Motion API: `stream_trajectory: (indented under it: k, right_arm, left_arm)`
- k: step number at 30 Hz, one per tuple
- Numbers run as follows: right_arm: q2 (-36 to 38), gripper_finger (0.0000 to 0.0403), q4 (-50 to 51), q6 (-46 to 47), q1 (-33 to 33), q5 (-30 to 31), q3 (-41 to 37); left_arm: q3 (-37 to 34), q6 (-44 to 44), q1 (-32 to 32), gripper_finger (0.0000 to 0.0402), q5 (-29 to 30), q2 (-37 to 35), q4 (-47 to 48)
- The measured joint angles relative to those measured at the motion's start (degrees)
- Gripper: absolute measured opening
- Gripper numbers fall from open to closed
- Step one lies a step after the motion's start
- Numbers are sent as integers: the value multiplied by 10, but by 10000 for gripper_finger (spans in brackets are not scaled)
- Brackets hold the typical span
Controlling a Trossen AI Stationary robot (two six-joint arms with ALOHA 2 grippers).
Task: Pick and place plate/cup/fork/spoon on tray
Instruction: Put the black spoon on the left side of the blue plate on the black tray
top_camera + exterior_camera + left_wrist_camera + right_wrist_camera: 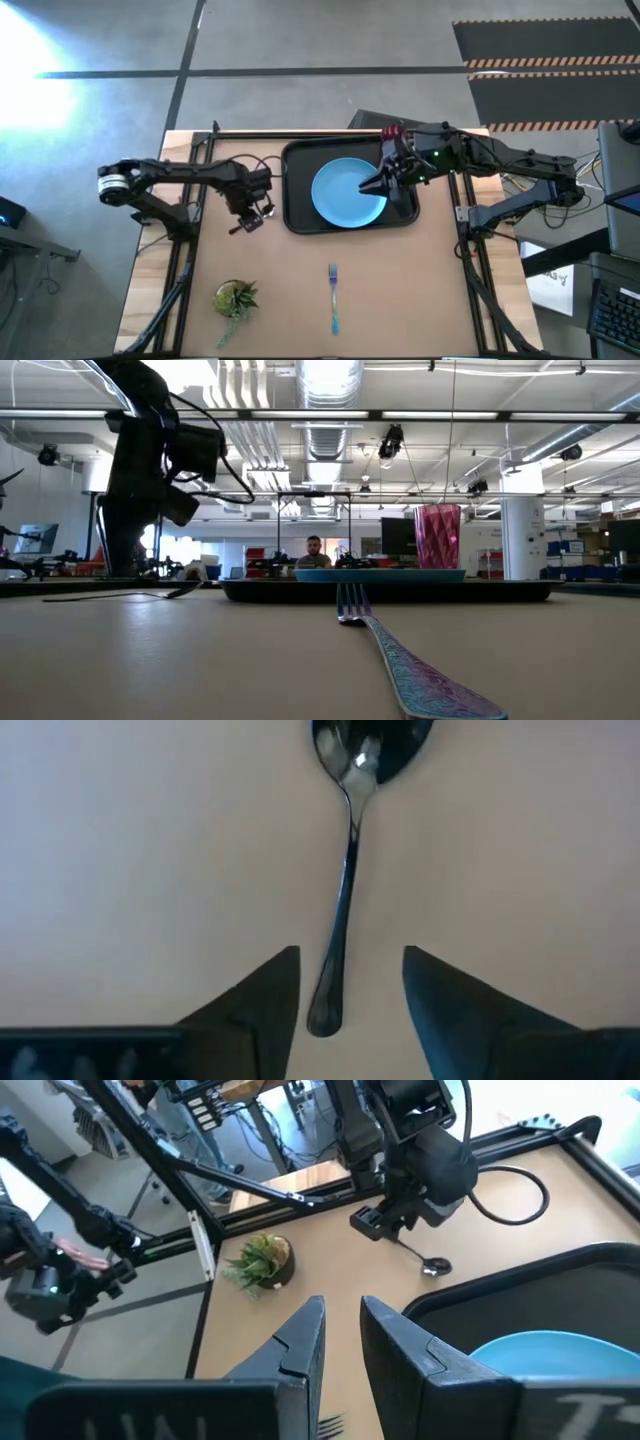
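Spoon [345, 870] lies flat on the bare wooden surface [400, 290] at the left, just outside the tray's left rim, directly beneath the left gripper [348, 990]. In the left wrist view its handle end sits in the gap between the two dark fingers [265, 1000], which stand spread on either side with surface showing between each finger and the handle; bowl points away from the gripper. Nothing pinched. In the right wrist view the spoon's bowl [435, 1266] shows on the surface just below the left gripper's tip. Small potted plant [235, 298] stands near the front left of the surface. Fork [333, 297], blue handle, lies front centre, well apart from both grippers, tines toward the tray. Black tray [298, 190] sits at the back centre with the light-blue plate [345, 192] resting inside it. Dark-red cup [437, 536] stands upright on the tray at its right side, behind the plate. Right gripper [380, 182] hovers over the plate's right edge; its fingers [300, 1342] show a narrow gap between them and hold nothing visible.
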State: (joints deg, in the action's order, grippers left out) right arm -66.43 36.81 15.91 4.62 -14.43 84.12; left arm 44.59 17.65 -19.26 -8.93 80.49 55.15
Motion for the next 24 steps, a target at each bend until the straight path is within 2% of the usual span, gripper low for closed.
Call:
stream_trajectory:
  k: [9, 13, 16, 20, 24]
  right_arm:
    - [0, 57, 2, 0, 0, -12, 0]
    - [0, 57, 2, 0, 0, -12, 0]
    - [0, 57, 2, 0, 0, -12, 0]
    - [1, 57, 2, 0, 0, -12, 0]
    - [4, 57, 2, 0, 0, -11, 0]
  left_arm:
    - [-71, 52, 14, 176, 0, 0, -110]
    - [-88, 61, 15, 172, 0, -1, -126]
    - [-89, 61, 14, 134, 4, -1, -125]
    - [-89, 61, 13, 29, 25, 0, -119]
    - [-89, 58, 14, 7, 32, 0, -121]
